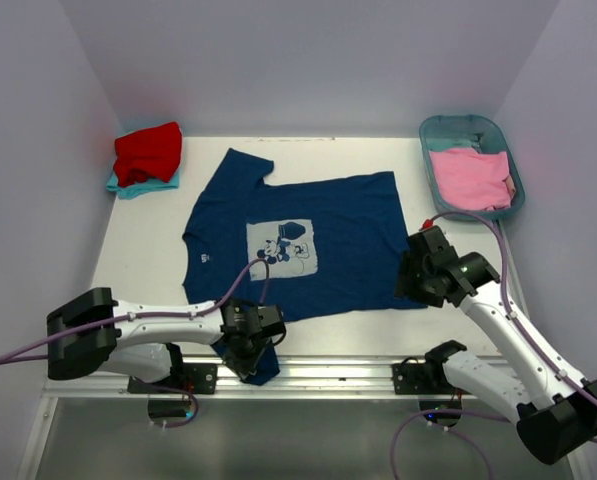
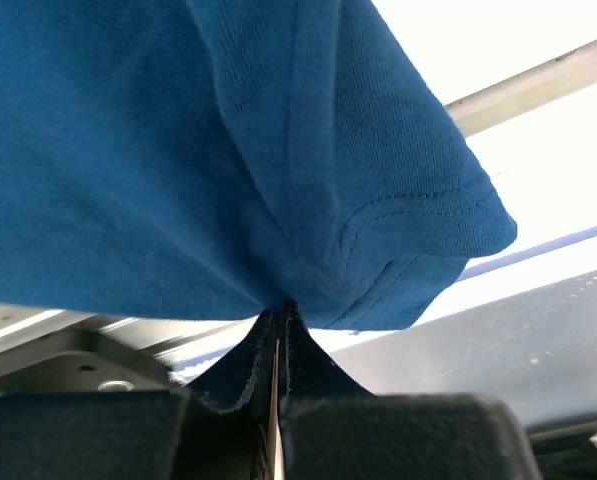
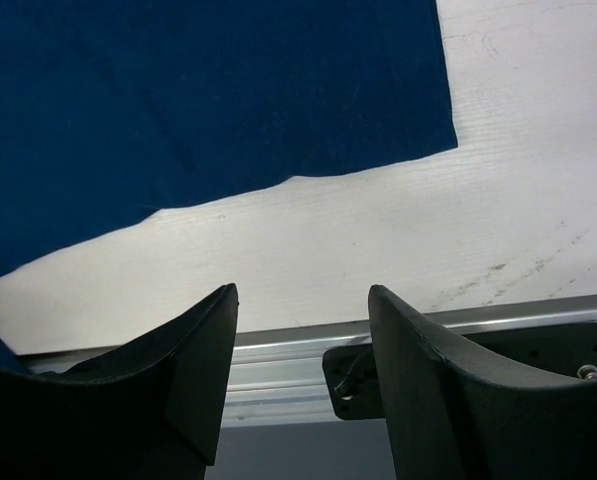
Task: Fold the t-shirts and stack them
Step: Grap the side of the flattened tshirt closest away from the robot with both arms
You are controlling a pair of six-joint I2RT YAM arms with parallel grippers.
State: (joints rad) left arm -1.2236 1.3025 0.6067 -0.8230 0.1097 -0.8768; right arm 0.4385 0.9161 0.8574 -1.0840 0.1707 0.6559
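A navy t-shirt (image 1: pixel 308 240) with a pale square cartoon print lies spread flat on the white table (image 1: pixel 148 260). My left gripper (image 1: pixel 252 352) is at its near left sleeve, by the table's front edge. In the left wrist view this gripper (image 2: pixel 280 312) is shut on the sleeve cloth (image 2: pixel 398 240), which bunches up from the pinch. My right gripper (image 1: pixel 410 282) hovers over the shirt's near right corner. In the right wrist view it (image 3: pixel 303 300) is open and empty, with the navy hem (image 3: pixel 178 90) beyond the fingertips.
A red t-shirt (image 1: pixel 149 151) lies folded on a teal one (image 1: pixel 126 186) at the back left. At the back right, a pink t-shirt (image 1: pixel 470 178) sits in a teal tub (image 1: pixel 460 122). A metal rail (image 1: pixel 328 372) runs along the front edge.
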